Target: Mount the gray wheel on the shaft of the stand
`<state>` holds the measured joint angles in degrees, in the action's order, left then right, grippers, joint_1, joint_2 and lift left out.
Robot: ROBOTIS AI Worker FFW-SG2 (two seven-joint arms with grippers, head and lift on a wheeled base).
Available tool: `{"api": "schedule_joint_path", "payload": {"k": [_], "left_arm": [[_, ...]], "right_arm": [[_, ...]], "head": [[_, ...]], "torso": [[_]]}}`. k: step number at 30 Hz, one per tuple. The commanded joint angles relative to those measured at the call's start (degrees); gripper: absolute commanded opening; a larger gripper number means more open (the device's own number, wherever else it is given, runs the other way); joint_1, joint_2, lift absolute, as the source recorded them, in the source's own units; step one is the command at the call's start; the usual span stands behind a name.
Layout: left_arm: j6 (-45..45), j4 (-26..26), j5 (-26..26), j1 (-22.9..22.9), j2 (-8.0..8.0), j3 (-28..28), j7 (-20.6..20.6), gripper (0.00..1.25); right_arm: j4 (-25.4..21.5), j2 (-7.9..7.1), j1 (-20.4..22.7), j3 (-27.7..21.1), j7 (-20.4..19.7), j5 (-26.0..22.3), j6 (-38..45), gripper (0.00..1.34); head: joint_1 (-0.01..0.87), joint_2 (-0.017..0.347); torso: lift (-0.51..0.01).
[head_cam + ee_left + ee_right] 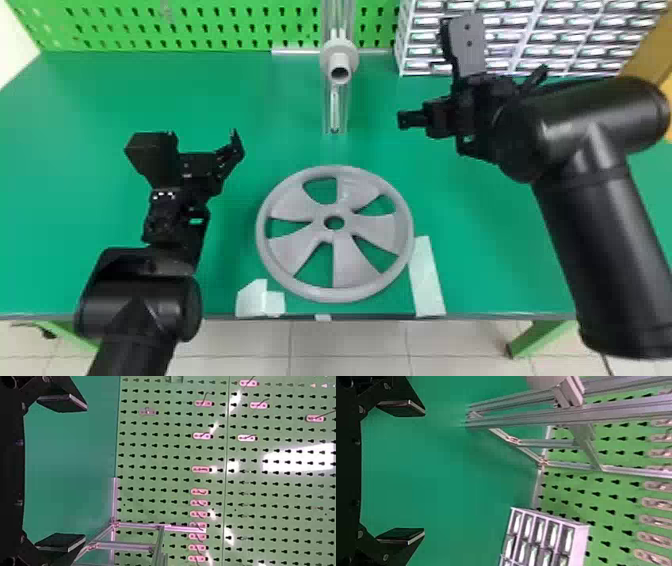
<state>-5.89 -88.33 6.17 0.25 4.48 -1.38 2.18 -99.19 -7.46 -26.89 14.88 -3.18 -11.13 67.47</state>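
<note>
The gray wheel lies flat on the green table, near its front edge. Behind it rises the stand, whose light gray shaft points forward. To the wheel's left, over the table, is my left gripper, open and holding nothing; in the left wrist view the left gripper has its fingers wide apart. Right of the stand, my right gripper is raised above the table. In the right wrist view the right gripper is open too, its fingers well separated, with the stand's metal frame beyond.
A green pegboard borders the table's back, and a drawer cabinet stands behind the right gripper. White pieces lie front-left of the wheel, and a pale strip lies at its right. The table extends to both sides.
</note>
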Motion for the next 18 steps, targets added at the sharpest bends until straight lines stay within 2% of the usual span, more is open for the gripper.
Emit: {"api": "schedule_joint_path", "payload": {"k": [1, 7, 16, 18], "left_arm": [[0.09, 0.00, -0.10, 0.01, 0.00, -0.11, 0.02, 1.12], [0.18, 0.00, -0.19, -0.07, 0.00, -0.11, 0.02, 1.12], [0.26, -0.18, -0.36, 0.10, 0.00, -0.11, 0.02, 1.12], [0.35, -0.18, -0.45, 0.10, 0.00, -0.02, 0.02, 1.12]], "right_arm": [[2.24, 0.25, -3.25, 0.67, 0.98, -0.38, 4.87, 1.11], [6.20, 1.05, -6.94, 1.64, 3.97, 0.15, 8.73, 1.11], [11.65, 1.84, -10.99, 4.19, 12.23, 3.57, 11.02, 1.11], [13.41, 2.01, -11.87, 4.63, 15.13, 4.80, 11.28, 1.11]], "head": [[0.865, 0.052], [0.865, 0.052], [0.865, 0.052], [0.865, 0.052]], "torso": [[-0.101], [-0.101], [-0.101], [-0.101]]}}
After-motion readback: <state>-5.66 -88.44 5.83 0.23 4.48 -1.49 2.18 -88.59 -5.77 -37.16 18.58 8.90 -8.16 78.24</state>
